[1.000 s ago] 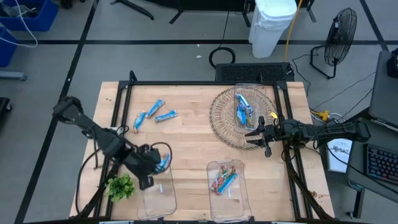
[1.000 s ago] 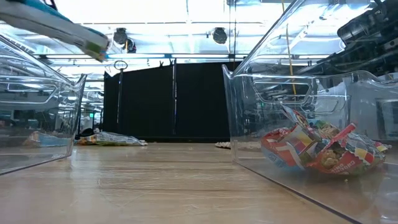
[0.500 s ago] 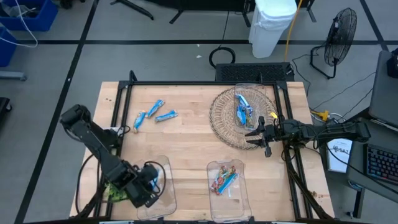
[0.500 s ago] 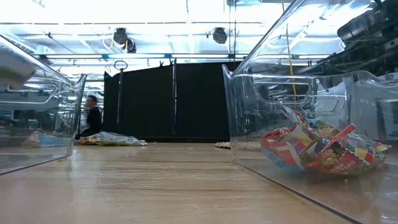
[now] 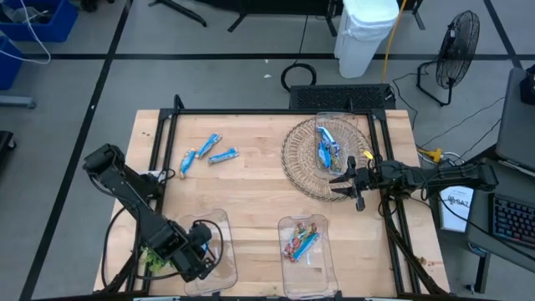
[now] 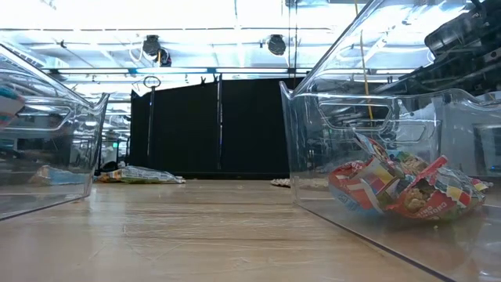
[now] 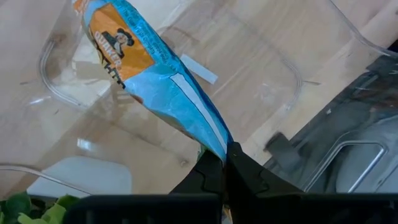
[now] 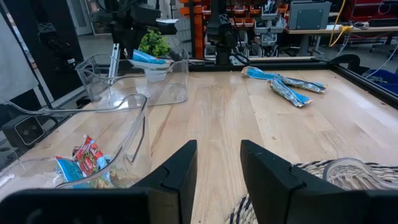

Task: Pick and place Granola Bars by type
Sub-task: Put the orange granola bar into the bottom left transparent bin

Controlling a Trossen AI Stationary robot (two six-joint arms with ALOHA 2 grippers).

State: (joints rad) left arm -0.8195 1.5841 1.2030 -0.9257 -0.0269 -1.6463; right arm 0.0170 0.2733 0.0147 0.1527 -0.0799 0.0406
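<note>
My left gripper [image 5: 203, 248] is shut on a blue granola bar [image 7: 149, 81] and hangs above the empty clear bin [image 5: 213, 255] at the near left. The same bar [image 8: 149, 59] shows over that bin in the right wrist view. Three blue bars [image 5: 207, 150] lie flat on the wood at the far left. More blue bars [image 5: 326, 146] lie in a third clear bin on the wicker basket [image 5: 301, 163]. Multicoloured bars [image 5: 301, 241] lie in the second clear bin [image 5: 308, 251]. My right gripper [image 5: 345, 180] waits open beside the basket, with nothing between its fingers. My left gripper pinches one end of the blue bar's wrapper [image 7: 219, 148] between its two fingertips. The fingers come from above, slanting steeply down. The bar sticks out beyond the fingertips, lifted clear, above the clear bin's floor [image 7: 249, 93].
A green leafy sprig [image 5: 153, 257] lies at the near left edge beside the left bin, partly under my left arm. A black frame rail [image 5: 251, 111] runs around the table. Bare wood [image 5: 251, 192] lies between the bins and the basket.
My left gripper has gone toward the table's near edge and down, from beside the left bin's far rim to over its inside. Its wrist has rolled, turning the blue bar about. The bar stays held and clear of the bin.
</note>
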